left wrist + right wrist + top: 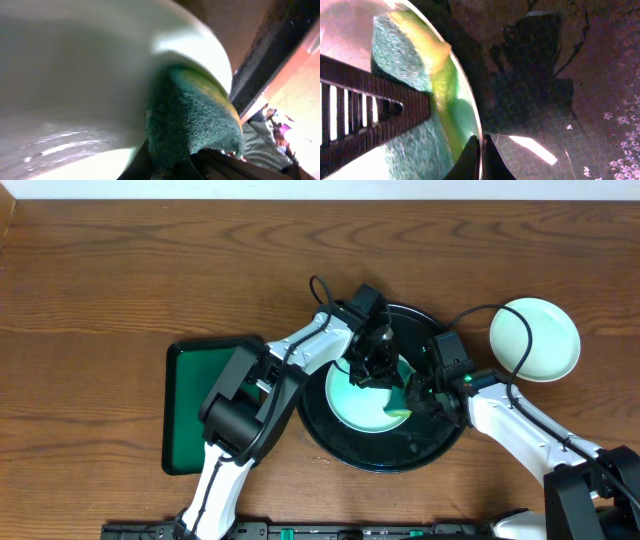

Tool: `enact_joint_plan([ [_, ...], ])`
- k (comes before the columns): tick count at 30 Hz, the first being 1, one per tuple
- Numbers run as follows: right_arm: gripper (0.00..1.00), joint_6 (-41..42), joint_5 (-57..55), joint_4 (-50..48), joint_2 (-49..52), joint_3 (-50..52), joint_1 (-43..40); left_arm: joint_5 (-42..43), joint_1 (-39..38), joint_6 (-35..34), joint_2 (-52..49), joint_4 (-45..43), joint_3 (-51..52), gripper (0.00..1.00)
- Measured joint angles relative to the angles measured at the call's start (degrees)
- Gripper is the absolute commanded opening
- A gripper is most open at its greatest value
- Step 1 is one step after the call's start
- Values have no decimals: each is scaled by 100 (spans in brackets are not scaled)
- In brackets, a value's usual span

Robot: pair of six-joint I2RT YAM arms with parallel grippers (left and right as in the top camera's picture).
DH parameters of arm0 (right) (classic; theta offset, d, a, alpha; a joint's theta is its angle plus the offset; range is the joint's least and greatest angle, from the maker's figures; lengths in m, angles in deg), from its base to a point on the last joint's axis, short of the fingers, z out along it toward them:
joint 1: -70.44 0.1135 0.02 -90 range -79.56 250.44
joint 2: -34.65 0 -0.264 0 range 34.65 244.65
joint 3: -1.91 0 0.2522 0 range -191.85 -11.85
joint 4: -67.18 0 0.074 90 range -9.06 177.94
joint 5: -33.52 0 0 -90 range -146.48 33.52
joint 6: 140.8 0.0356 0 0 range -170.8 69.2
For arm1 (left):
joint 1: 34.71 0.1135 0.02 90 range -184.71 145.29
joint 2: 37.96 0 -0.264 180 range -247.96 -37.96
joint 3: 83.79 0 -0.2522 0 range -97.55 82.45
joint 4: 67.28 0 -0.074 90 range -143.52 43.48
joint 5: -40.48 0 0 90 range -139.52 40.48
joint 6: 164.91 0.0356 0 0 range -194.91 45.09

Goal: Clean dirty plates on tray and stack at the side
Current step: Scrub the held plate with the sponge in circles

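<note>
Step in hand: in my judgement you are scrubbing the dirty plate (350, 402), so work for full coverage rather than speed.
Left gripper: the left gripper (368, 366) is clamped on the sponge (195, 115). The sponge's yellow side is pressed against the plate's inner surface close to the rim.
Right gripper: the right gripper (482, 150) is pinched tight on the plate's rim at its right edge, steadying it.
Doing it well: lay the sponge flat and sweep it across the whole inner surface, not just the spot under it now. Hold the rim pinch firm so the plate cannot spin or skate on the glossy tray (425, 442). The sponge and the right fingertips sit near each other, so steer your strokes away from that pinch.
Plate, place: it lies on the black tray, left of centre, between the two grippers. I cannot tell whether its pinched edge is lifted.
Plate, look: it is round, white, shallow and shiny. Its middle is plain white, with the teal and yellow-green sponge by the right-hand rim.
Side stack: a second plate (535, 338), with no smear I can see, rests on the table (120, 270) just right of the tray.
</note>
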Motion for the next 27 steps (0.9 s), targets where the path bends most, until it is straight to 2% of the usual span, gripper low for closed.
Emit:
enact_joint_plan([
  [7,1,0,4,39,0,-9,0,-577,317,-48,81,367,-66,7],
  [12,1,0,17,74,0,-17,0,-1185,765,11,205,1047,-153,7],
  [19,1,0,85,72,0,-28,0,-2024,925,175,295,2109,-317,7],
  [23,1,0,247,52,0,-48,4,-2236,931,531,297,2583,-350,7],
  [27,1,0,269,57,0,-50,2,-2039,949,1165,297,2597,-308,7],
])
